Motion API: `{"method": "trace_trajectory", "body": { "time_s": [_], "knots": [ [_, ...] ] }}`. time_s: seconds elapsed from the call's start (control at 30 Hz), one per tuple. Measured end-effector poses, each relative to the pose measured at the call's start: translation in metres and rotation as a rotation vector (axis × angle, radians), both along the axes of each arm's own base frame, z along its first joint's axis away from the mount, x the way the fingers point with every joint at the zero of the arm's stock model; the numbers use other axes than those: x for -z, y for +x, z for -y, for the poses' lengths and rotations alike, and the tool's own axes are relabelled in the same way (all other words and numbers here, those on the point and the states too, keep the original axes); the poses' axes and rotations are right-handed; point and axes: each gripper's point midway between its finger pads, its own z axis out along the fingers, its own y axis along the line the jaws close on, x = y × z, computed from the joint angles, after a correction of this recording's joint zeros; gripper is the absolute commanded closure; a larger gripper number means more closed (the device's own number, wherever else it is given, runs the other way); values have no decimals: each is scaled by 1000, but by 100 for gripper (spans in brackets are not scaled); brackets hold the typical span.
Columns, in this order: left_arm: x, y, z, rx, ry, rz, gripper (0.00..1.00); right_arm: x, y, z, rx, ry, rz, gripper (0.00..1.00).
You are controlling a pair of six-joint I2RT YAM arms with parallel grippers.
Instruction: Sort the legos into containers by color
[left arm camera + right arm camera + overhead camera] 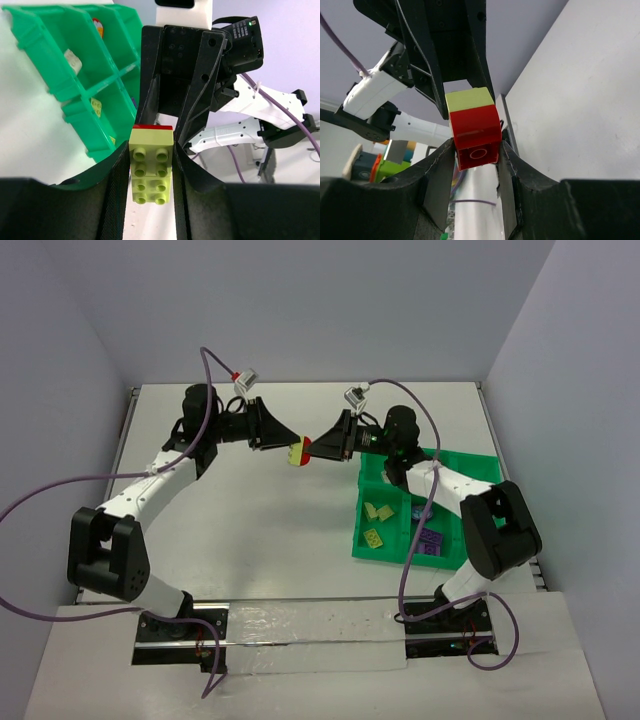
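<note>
Your left claw [151, 165] was clamped on the yellow-green brick [151, 181] and your right claw [476, 155] on the red brick [476, 132]. The two bricks were stuck together in mid-air above the worktop [250, 530], left of the green tray [478, 470]. If you pulled off-axis, one brick could likely slip its grip and drop. Sorted yellow-green pieces [378, 510] and purple pieces [432, 540] lay in separate tray compartments. Only your own right arm hung over the tray.

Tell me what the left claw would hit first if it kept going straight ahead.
The red brick stuck to its own yellow-green brick, then straight behind it the right gripper holding that red brick; the left gripper faces it head-on.
</note>
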Motion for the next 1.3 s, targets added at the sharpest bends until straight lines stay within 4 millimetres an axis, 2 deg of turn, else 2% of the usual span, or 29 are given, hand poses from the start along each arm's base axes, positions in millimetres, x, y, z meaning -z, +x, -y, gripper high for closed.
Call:
{"method": "trace_trajectory", "body": {
  "time_s": [0.17, 0.37, 0.53, 0.67, 0.77, 0.87, 1.0, 1.13, 1.3],
  "knots": [
    [13, -4, -2, -21, -24, -75, 100, 13, -2, 4, 1, -19, -44, 100],
    [13, 11, -11, -90, -24, -74, 100, 12, 4, 17, 37, -21, -35, 100],
    [12, 18, -14, -123, -28, -77, 100, 19, 0, 23, 50, -41, -47, 100],
    [13, 20, -15, -140, -17, -78, 100, 26, -2, 29, 75, -83, -55, 100],
    [15, 24, -17, -159, 5, -70, 100, 28, 0, 41, 125, -148, -42, 100],
    [18, 28, -18, -179, 42, -62, 100, 22, 13, 62, 233, -271, 10, 100],
    [22, 27, -11, -180, 100, -51, 100, 0, 21, 101, 390, -417, 106, 100],
    [28, 15, 18, -117, 154, -30, 100, -14, 21, 154, 592, -550, 145, 100],
    [54, -14, 59, -1, 212, -54, 100, -10, 20, 208, 816, -683, 96, 100]
  ]
}}
